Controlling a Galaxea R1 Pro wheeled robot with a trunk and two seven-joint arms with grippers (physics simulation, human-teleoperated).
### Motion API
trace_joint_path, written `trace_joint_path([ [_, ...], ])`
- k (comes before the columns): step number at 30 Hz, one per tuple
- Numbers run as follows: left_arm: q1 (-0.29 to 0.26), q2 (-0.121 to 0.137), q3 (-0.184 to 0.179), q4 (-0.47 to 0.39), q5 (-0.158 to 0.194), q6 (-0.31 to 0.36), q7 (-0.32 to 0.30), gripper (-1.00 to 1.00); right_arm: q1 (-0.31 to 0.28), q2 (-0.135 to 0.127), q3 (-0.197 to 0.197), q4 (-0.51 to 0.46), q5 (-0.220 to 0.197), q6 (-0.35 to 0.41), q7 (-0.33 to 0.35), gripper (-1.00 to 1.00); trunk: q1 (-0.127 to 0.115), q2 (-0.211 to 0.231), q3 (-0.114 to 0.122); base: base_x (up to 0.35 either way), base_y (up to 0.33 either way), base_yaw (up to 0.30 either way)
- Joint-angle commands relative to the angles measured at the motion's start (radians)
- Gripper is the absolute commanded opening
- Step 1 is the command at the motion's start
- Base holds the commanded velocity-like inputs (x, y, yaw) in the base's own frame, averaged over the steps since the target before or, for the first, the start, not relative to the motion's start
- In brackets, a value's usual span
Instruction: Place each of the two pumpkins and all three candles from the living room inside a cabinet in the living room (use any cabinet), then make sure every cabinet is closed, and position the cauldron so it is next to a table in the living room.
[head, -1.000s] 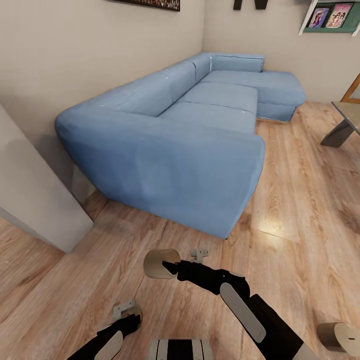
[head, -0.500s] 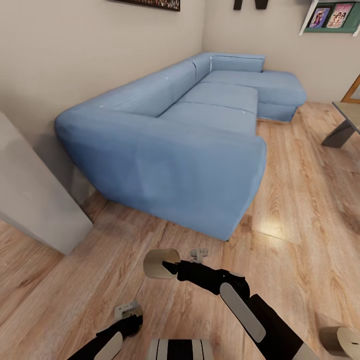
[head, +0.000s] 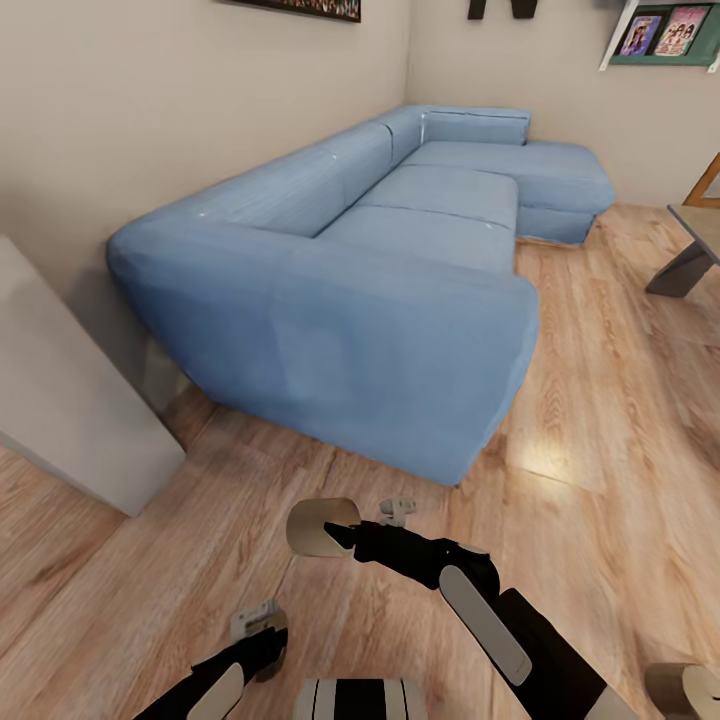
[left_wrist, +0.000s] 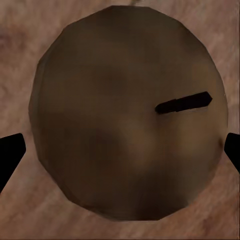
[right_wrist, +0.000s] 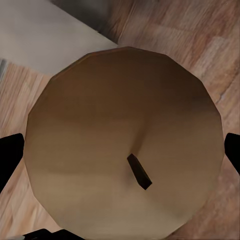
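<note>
Presently logged, robot in transit across the living-room floor (head: 600, 420):

- Left gripper (left_wrist: 120, 152): dark fingertips (left_wrist: 10, 155) sit at opposite flanks of the first candle (left_wrist: 120, 90), closed to its width and apparently pinching it. Wick end faces the camera, floorboards beyond. Judged a carrying hold, clamped across the diameter so the stubby cylinder cannot roll out.
- Right gripper (right_wrist: 120, 152): same arrangement on the second candle (right_wrist: 110, 110), fingers closed against its sides. In the head view this candle (head: 322, 527) rides at the end of the forward-reaching right arm, above the boards, short of the sofa's near arm.
- Tan cylinder (head: 685, 690), bottom right corner of the head view: possibly the third candle; cannot tell.
- Blue sofa (head: 400, 260): along the wall, straight ahead.
- Table (head: 690, 250): one corner and a slanted leg at the far right edge.
- Grey unit (head: 70, 400): near left.

Status: two candles in hand, stowing in a cabinet not yet done.
</note>
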Motion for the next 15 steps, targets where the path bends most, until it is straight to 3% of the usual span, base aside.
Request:
trace_joint_path([
  [1, 0.000, 0.002, -0.004, 0.017, 0.000, 0.003, 0.011, 1.00, -0.001, -0.001, 0.001, -0.001, -0.003, 0.003, 0.000, -1.00, 0.000, 0.000, -0.001, 0.082, 0.026, 0.000],
  [15, 0.000, 0.003, -0.003, 0.017, 0.003, 0.003, 0.011, 1.00, -0.001, -0.001, 0.001, -0.001, -0.003, 0.003, 0.000, -1.00, 0.000, 0.000, -0.001, 0.009, 0.003, 0.000],
])
